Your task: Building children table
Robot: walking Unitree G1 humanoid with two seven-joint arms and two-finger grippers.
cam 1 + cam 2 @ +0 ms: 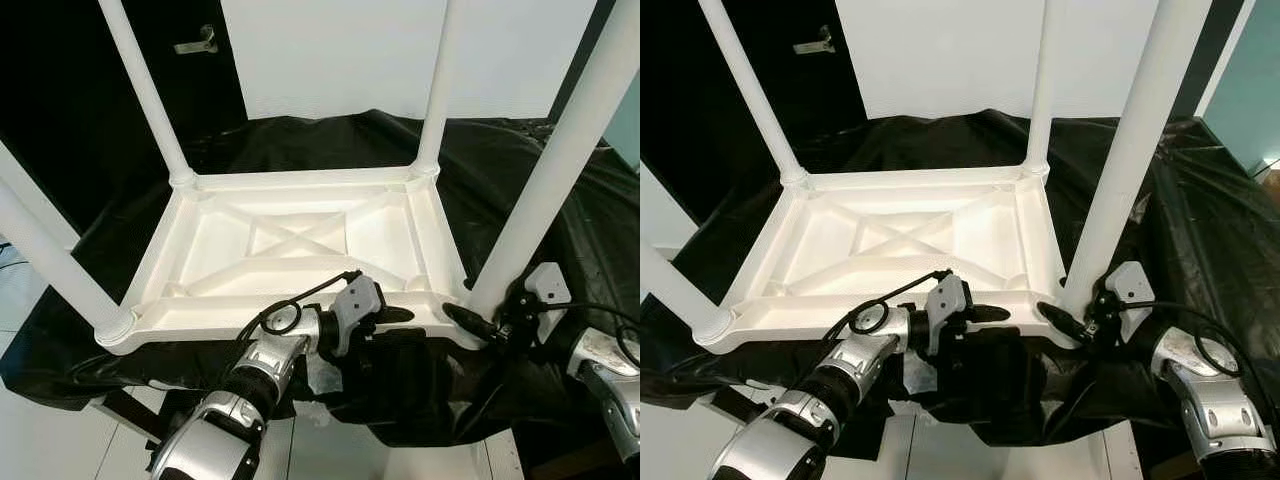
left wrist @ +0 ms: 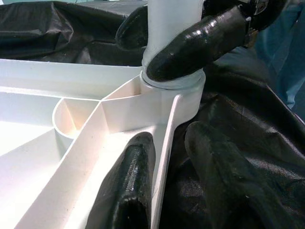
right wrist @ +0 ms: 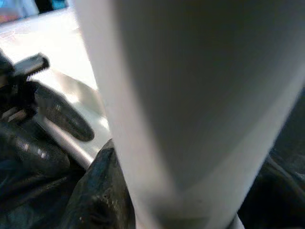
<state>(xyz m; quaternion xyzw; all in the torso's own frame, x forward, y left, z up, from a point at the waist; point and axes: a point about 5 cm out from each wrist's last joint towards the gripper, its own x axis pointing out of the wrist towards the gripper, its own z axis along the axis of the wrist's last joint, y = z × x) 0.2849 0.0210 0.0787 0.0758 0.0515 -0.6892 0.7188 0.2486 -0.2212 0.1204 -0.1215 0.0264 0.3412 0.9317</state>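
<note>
The white plastic table point(image 1: 300, 250) lay upside down on a bench draped in black cloth point(image 1: 560, 200), its four legs standing up. The right gripper point(image 1: 478, 318) was clamped on the near right leg point(image 1: 545, 170) just above its socket. The left gripper point(image 2: 167, 157) stood with fingers apart, straddling the near edge rib beside that corner. The table looked light, stiff and smooth, so likely slippery; the ribbed frame and the leg bases seemed the surest places to hold.
</note>
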